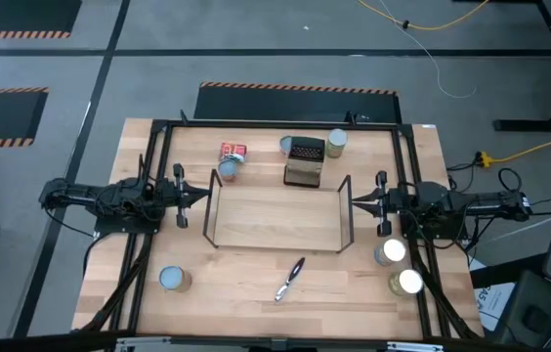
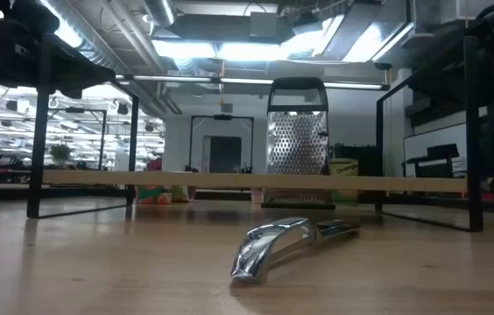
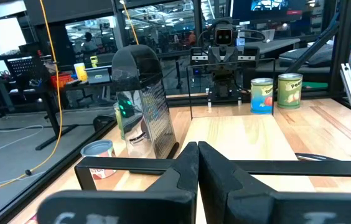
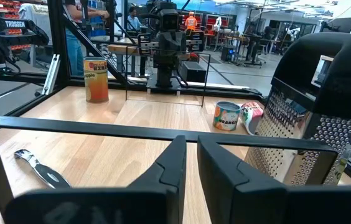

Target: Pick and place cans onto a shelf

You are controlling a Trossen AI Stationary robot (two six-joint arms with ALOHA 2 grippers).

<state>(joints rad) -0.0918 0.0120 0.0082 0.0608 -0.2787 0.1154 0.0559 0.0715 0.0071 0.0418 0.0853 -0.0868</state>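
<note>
Shiny silver metal tool (image 2: 282,245) lies on the table in front of the low black wire shelf with a light wooden board (image 1: 275,220). One dark box grater (image 1: 304,162) stands just behind the shelf. Seven small round cans (image 1: 174,280) sit on the table, all outside the shelf: four behind it, one in front to the left, two past its right front corner. Left gripper (image 1: 202,196) hangs at the shelf's left end, fingers pressed together, holding nothing. Right gripper (image 1: 356,203) hangs at the right end, fingers a crack apart, holding nothing.

Overhead camera looks straight down; low and facing wrist cameras share the shelf (image 1: 275,217).
</note>
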